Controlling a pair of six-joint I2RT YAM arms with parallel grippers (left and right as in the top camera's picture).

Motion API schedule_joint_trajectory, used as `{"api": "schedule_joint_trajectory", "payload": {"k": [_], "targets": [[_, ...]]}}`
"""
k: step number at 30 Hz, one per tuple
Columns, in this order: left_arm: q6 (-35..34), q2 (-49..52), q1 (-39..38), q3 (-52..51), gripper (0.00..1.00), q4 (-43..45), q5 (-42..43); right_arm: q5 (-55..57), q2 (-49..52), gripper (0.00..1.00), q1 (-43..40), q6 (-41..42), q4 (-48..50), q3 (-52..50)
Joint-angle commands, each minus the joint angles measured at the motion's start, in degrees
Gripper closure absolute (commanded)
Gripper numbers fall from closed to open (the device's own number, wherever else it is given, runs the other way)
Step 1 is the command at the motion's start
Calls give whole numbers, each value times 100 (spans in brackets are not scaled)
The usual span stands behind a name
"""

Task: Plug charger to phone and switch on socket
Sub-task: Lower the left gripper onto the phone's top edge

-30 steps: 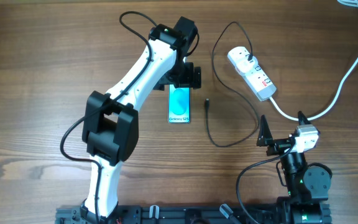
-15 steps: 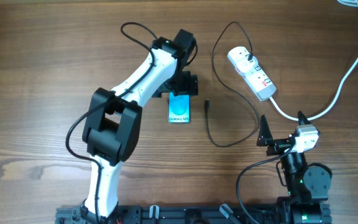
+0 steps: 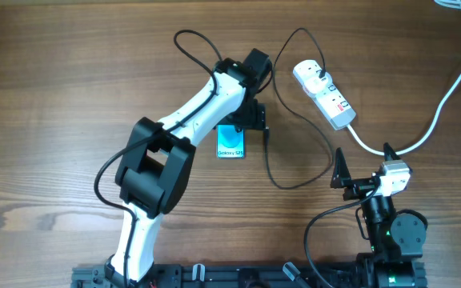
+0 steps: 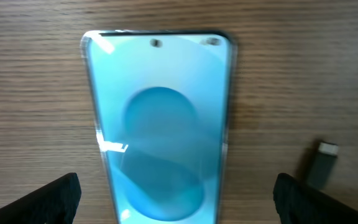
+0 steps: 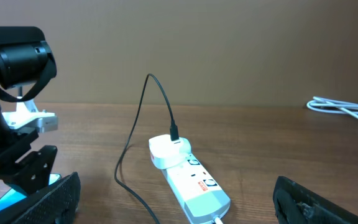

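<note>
Hiding phone [image 3: 230,146] top edge, left tool [image 3: 244,120], charger tip [image 4: 321,163] blurred

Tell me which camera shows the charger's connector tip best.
Left wrist: the connector tip lies close up, right of the phone. Overhead shows only a tiny speck beside the left arm; right wrist doesn't show it.

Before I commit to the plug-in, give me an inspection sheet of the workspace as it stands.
Surface: wooden table.
Job's things: phone face up; charger tip lies beside it, not plugged in; socket carries the charger's plug, switch position unreadable.
Clutter: nothing seen.
End effectors: left end effector open above phone; right end effector open, holding nothing.
Cables: charger cable loops across table; thick white cord leaves socket rightward.
Surroundings: brown wall.
</note>
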Motion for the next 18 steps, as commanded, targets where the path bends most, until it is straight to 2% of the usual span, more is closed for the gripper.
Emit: {"api": "schedule_joint_trajectory", "payload": {"k": [1,3,18], "targets": [[-140,-4,254,-70,0,-46,-33,81,-15,0,-28,28,17,-7],[-140,9,297,-90,0,-42,227,79,-15,0,-28,31,17,-7],[-160,452,289,-92,0,-83,361,79,-15,0,-28,28,17,-7]]}}
